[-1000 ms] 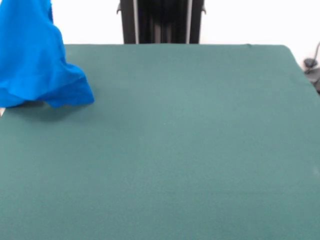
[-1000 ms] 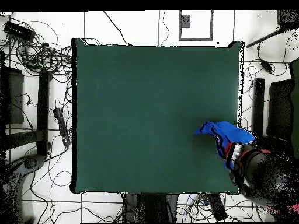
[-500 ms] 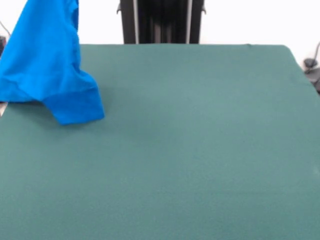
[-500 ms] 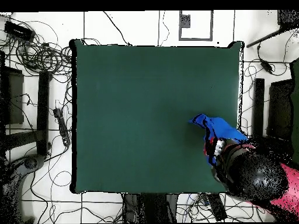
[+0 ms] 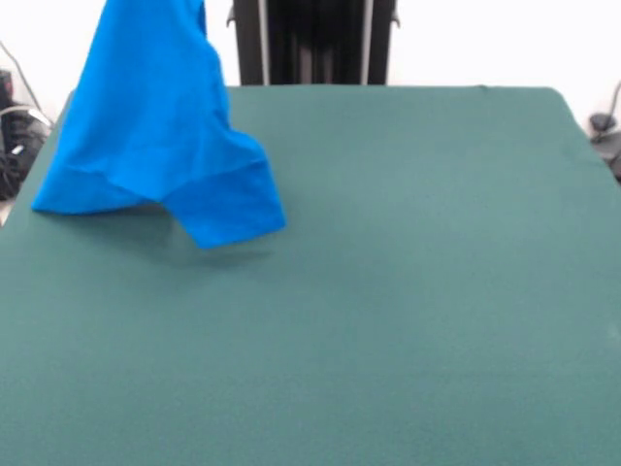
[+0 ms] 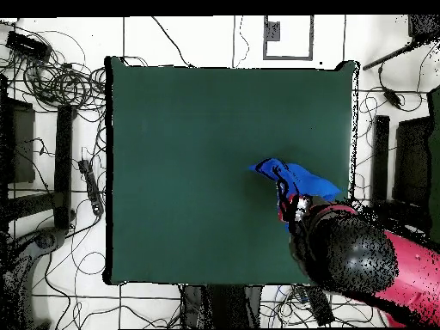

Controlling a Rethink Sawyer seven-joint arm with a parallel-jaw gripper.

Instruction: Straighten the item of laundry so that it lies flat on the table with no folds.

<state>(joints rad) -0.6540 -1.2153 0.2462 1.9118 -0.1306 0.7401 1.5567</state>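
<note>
The item of laundry (image 5: 155, 136) is a plain bright blue shirt hanging down from the top edge of the front view, at the left of the green table (image 5: 408, 291). No print shows on this side. Its lower hem and one dangling corner hover at or just above the cloth, and I cannot tell whether they touch. From overhead the laundry (image 6: 296, 179) shows as a bunched blue shape right of the table's (image 6: 189, 155) middle. My gripper (image 6: 290, 204) sits at its near end under the red and black arm, shut on the fabric.
The black pedestal (image 5: 312, 39) stands behind the table's far edge. Cables (image 5: 15, 126) lie off the table's left side in the front view. From overhead, cables (image 6: 51, 77) and dark gear ring the table on the floor.
The arm has carried the hanging shirt inward from the table's edge: rightward in the front view, leftward from overhead. The grip has stayed the same.
</note>
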